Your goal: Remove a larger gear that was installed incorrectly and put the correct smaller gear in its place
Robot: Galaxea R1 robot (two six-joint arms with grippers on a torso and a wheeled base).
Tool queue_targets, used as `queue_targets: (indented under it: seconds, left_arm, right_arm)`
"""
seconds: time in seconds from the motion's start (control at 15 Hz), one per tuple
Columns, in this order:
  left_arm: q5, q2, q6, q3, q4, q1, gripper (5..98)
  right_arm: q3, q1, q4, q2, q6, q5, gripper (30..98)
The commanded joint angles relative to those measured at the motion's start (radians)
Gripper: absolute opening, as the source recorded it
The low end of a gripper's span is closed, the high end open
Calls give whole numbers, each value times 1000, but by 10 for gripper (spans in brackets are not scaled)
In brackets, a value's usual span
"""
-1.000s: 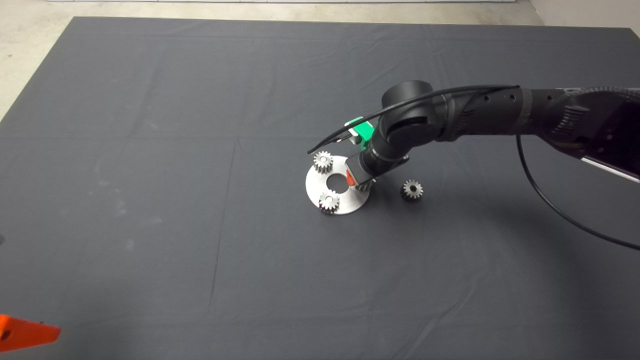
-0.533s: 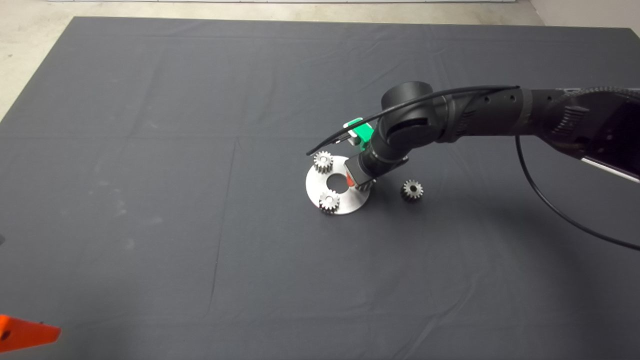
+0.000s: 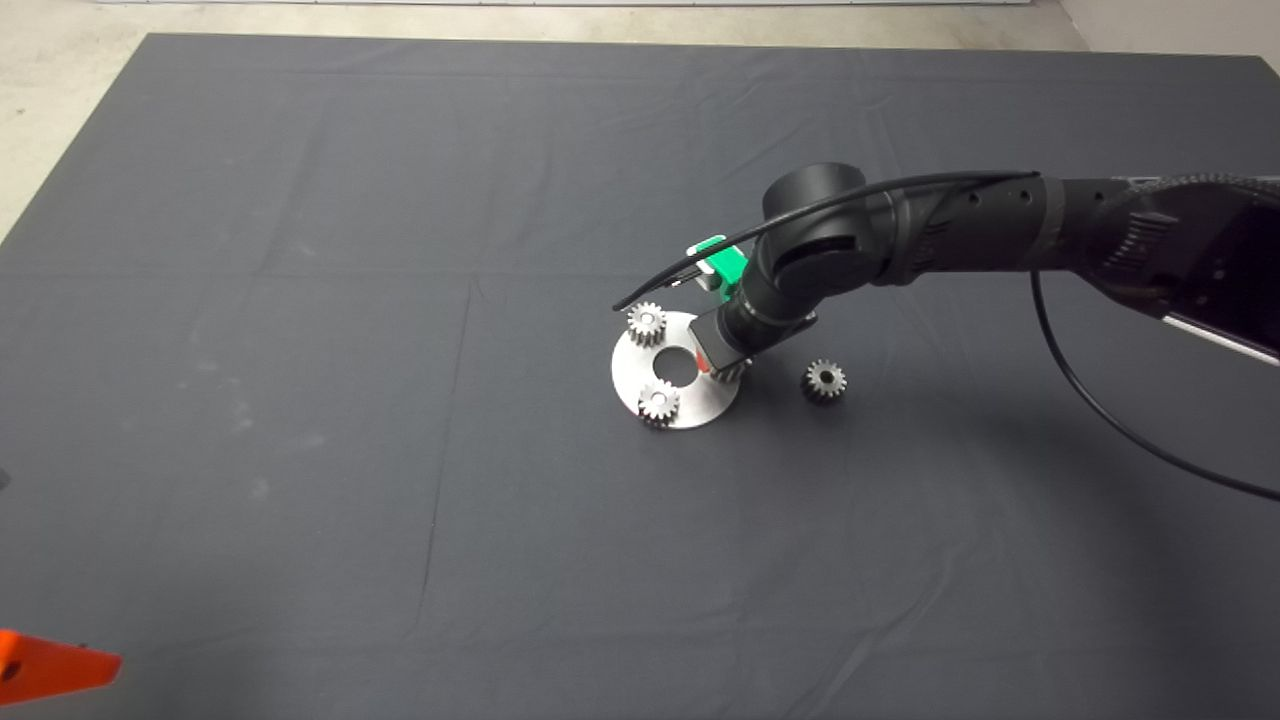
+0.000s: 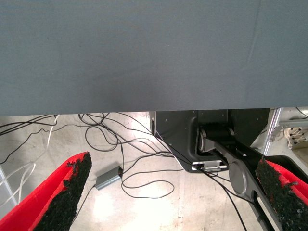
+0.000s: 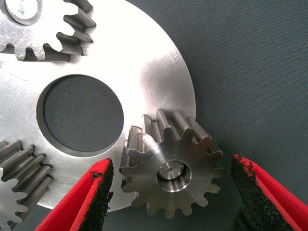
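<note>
The larger gear (image 5: 171,168), shiny steel with slanted teeth, sits on a peg at the rim of the round silver plate (image 5: 159,72). My right gripper (image 5: 171,163) is open, with one finger (image 5: 91,202) on each side of the gear and a gap on both sides. In the head view the right gripper (image 3: 715,360) covers most of that gear (image 3: 737,374) on the plate (image 3: 700,405). The smaller gear (image 3: 824,380), dark grey, lies on the mat just right of the plate. My left gripper (image 3: 45,668) is parked at the lower left edge, open (image 4: 173,178).
Two like-sized silver gears (image 3: 647,322) (image 3: 659,402) sit on the plate around its centre hole (image 3: 677,367). The right arm and its black cable (image 3: 1120,420) span the mat's right side. The left wrist view shows the mat's edge, floor cables and the robot base (image 4: 211,139).
My right gripper has sunk slightly lower around the larger gear. The gears and the plate have not moved.
</note>
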Motion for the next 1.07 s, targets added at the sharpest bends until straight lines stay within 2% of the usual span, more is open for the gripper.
queue_targets:
  seconds: [0.0, 1.0]
  left_arm:
    - [8, -4, 8, 10, -6, -2, 884]
    - [10, -4, 12, 10, -6, -2, 884]
  right_arm:
    - [11, 21, -32, 5, 5, -88, 653]
    - [10, -5, -55, 1, 4, -88, 641]
